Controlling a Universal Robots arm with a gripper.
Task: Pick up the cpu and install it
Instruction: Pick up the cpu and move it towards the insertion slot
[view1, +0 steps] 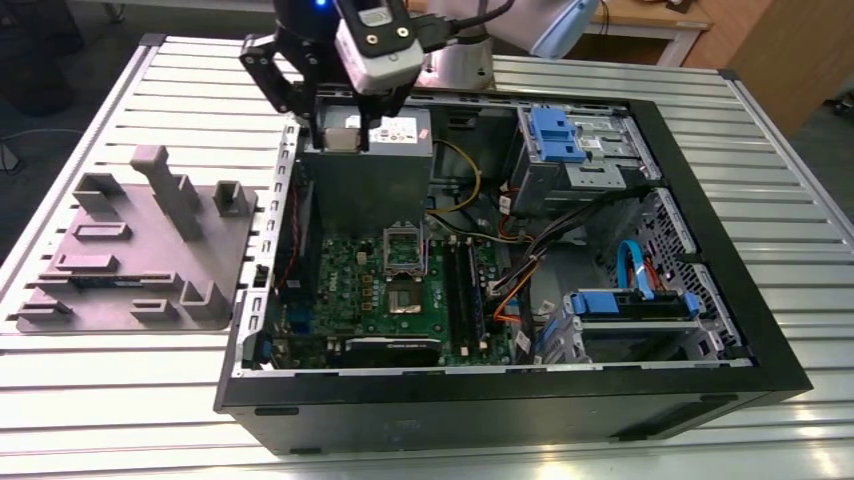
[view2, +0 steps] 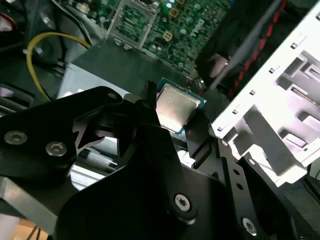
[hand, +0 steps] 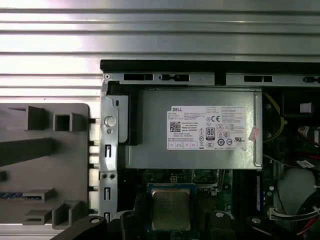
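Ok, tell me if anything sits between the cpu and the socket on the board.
Nothing visible does. The hand holds the cpu above the grey power supply box. In the exterior view, the socket on the green board lies uncovered just past that box's edge.

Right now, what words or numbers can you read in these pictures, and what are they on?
The white label on the grey power-supply box: a brand name heads it; the rows beneath are too small to read.
The cpu: no readable marks on its metal top.
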